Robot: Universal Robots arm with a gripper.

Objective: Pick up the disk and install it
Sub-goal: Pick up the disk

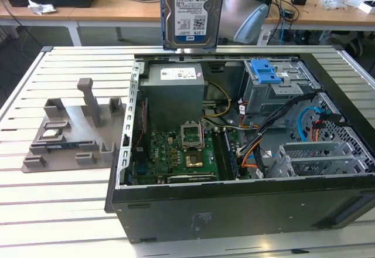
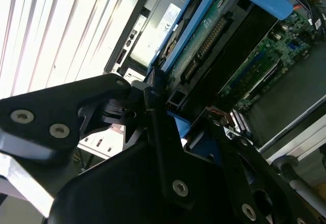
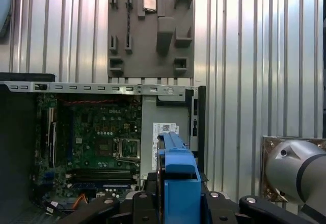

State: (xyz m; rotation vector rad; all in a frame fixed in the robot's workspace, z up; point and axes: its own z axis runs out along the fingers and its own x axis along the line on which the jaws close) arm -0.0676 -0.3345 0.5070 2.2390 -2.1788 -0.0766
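Claw (image 3: 178, 197) is pinching the disk (image 1: 192, 12) by its blue carrier frame. In both wrist views the frame sits clamped between the black fingers (image 2: 153, 132). The disk hangs upright, label facing the exterior camera, well above the far wall of the open case (image 1: 234, 211), roughly over the grey power-supply box (image 1: 174, 91). The drive cage (image 1: 284, 91) with the blue latch (image 1: 265, 70) is off to the exterior view's right, so the disk is not lined up with it and not yet installed. Risks as I read them:

- The grip is on a plastic frame, so it could flex or slip if the disk bumps anything.
- The loose cables (image 1: 275, 120) near the cage could snag a carrier corner.
- A tilted approach would jam the frame on the cage rails.
- A drop from here would land on the power supply or the motherboard (image 1: 181, 152).

The grey fixture (image 1: 70, 135) on the worktop (image 1: 58, 211) is well clear.
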